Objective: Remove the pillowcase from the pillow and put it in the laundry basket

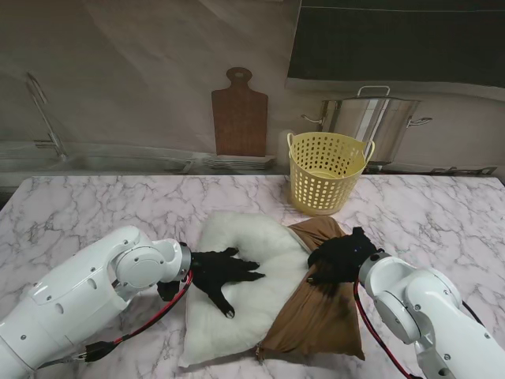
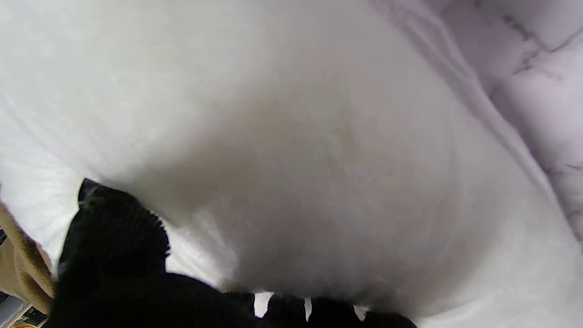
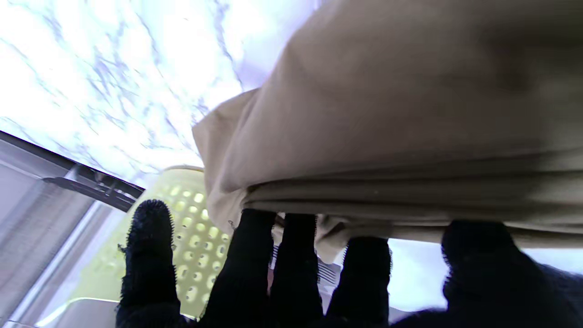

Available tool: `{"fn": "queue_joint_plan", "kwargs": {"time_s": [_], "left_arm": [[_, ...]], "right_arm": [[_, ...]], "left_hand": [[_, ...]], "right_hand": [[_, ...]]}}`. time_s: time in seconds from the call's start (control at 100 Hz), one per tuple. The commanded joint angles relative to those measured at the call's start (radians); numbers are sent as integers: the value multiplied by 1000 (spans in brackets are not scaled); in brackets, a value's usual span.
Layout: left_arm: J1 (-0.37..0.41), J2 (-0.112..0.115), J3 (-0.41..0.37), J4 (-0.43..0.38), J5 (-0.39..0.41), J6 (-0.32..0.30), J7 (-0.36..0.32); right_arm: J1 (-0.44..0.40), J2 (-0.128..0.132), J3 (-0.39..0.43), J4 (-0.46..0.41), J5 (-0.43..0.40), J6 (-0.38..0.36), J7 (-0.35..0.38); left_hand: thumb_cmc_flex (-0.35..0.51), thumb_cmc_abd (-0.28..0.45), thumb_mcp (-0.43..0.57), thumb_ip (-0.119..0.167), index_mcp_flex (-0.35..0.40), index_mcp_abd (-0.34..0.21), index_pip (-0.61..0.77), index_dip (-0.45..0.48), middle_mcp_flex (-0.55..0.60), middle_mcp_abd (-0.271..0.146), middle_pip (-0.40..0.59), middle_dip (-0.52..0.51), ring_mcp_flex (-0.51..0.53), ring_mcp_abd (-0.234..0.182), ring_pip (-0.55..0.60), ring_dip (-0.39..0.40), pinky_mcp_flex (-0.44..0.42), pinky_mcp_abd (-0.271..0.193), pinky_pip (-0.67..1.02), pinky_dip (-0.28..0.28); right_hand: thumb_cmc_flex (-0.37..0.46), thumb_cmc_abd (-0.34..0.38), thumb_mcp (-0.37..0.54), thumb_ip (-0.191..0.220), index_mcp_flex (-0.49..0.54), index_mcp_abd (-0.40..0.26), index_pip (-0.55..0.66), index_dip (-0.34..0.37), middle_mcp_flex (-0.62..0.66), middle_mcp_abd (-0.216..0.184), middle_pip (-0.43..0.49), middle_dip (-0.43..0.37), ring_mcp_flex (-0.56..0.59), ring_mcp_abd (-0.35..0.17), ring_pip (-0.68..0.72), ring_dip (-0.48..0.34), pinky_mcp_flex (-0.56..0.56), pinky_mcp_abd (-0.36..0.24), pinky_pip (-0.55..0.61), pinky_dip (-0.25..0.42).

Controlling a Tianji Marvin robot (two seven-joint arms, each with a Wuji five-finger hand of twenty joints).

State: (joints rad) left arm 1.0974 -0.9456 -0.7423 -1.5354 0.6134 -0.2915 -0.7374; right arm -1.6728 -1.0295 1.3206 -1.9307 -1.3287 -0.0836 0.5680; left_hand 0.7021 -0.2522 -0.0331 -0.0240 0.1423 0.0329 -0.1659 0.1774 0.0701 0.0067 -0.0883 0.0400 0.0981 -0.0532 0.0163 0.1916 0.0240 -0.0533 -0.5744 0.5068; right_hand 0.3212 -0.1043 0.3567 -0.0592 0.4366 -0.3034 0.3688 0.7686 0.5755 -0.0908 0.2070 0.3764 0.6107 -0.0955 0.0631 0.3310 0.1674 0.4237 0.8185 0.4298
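While your left hand (image 1: 217, 275) lies flat with fingers spread on the bare white pillow (image 1: 237, 292), holding nothing, your right hand (image 1: 341, 257) is closing on the brown pillowcase (image 1: 316, 316), bunched over the pillow's right end. Yellow laundry basket (image 1: 326, 175) stands just right of centre, apart from both.

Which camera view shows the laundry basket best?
The stand view: the yellow laundry basket appears whole and upright on the marble table, farther from me than the brown pillowcase. The right wrist view catches only part of its perforated wall behind the right hand's fingers. The left wrist view shows none of it.
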Motion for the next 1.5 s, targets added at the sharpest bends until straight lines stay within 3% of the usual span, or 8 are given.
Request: {"fn": "queue_joint_plan", "kwargs": {"time_s": [0.0, 0.43, 0.67, 0.83, 0.99, 1.11, 1.25, 1.49], "left_arm": [[18, 29, 15, 48, 15, 16, -52], [23, 35, -4, 38, 25, 21, -85], [14, 36, 8, 42, 19, 23, -90], [12, 37, 14, 47, 10, 24, -91], [93, 30, -97, -10, 40, -9, -71], [158, 24, -194, -82, 68, -37, -64], [235, 14, -311, -165, 95, -71, -36], [365, -35, -463, -248, 133, -75, 197]], "right_arm": [[-19, 17, 30, 32, -45, 28, 11], [-105, 4, 115, 49, -155, 119, 30], [-130, 1, 130, 48, -151, 161, 42], [-115, 5, 112, 63, -109, 177, 83], [-114, 13, 78, 56, -20, 141, 51], [-126, 14, 52, 21, 23, 123, 16], [-129, 18, 18, -10, 62, 87, 11], [-96, 32, -47, -20, 166, 32, 43]], "left_hand": [[30, -22, 17, 15, 112, 28, 176, 77, 32, 56, 71, 21, 24, 117, 25, -7, 19, 134, 750, 5], [30, -20, 15, 14, 116, 22, 177, 79, 32, 53, 71, 20, 25, 115, 24, -8, 19, 133, 752, 11], [34, -21, 16, 14, 117, 17, 176, 79, 34, 52, 72, 21, 26, 116, 24, -7, 20, 131, 753, 13], [36, -21, 16, 14, 119, 15, 176, 79, 37, 52, 75, 22, 29, 116, 25, -7, 21, 129, 755, 15], [29, -21, 13, 12, 133, 14, 181, 81, 56, 47, 80, 25, 38, 115, 28, -6, 26, 132, 758, 17], [30, -21, 14, 12, 138, 14, 183, 81, 68, 47, 83, 27, 46, 117, 30, -5, 31, 136, 761, 17], [40, -19, 18, 13, 160, 14, 191, 84, 106, 49, 93, 34, 80, 120, 42, -1, 52, 147, 773, 21], [296, 118, 15, 7, 291, 0, 249, 109, 245, 37, 134, 71, 218, 120, 79, 32, 104, 168, 907, 49]], "right_hand": [[-34, -1, 26, 10, 60, 228, 45, 26, 147, 88, 191, 101, 148, 195, 186, 98, 32, -8, 48, 29], [32, -68, 64, 20, 189, 278, 68, -19, 325, 105, 306, 172, 327, 201, 289, 169, 188, -134, 163, 75], [54, -84, 68, 20, 253, 414, -74, -255, 467, 138, 374, 161, 438, 212, 368, 219, 229, -150, 198, 63], [39, -77, 65, 20, 209, 401, -123, -348, 481, 120, 418, 187, 460, 202, 410, 246, 231, -138, 221, 72], [40, -88, 75, 21, 107, 257, -107, -355, 406, 70, 393, 188, 403, 178, 366, 230, 225, -150, 230, 80], [49, -97, 82, 23, 100, 230, -97, -351, 416, 61, 393, 189, 406, 177, 371, 232, 229, -146, 237, 84], [54, -84, 86, 24, 92, 293, -99, -357, 426, 70, 392, 191, 417, 183, 381, 235, 234, -146, 242, 86], [70, -78, 71, 24, 104, 364, -123, -392, 423, 94, 387, 184, 413, 194, 380, 232, 239, -145, 238, 79]]}}
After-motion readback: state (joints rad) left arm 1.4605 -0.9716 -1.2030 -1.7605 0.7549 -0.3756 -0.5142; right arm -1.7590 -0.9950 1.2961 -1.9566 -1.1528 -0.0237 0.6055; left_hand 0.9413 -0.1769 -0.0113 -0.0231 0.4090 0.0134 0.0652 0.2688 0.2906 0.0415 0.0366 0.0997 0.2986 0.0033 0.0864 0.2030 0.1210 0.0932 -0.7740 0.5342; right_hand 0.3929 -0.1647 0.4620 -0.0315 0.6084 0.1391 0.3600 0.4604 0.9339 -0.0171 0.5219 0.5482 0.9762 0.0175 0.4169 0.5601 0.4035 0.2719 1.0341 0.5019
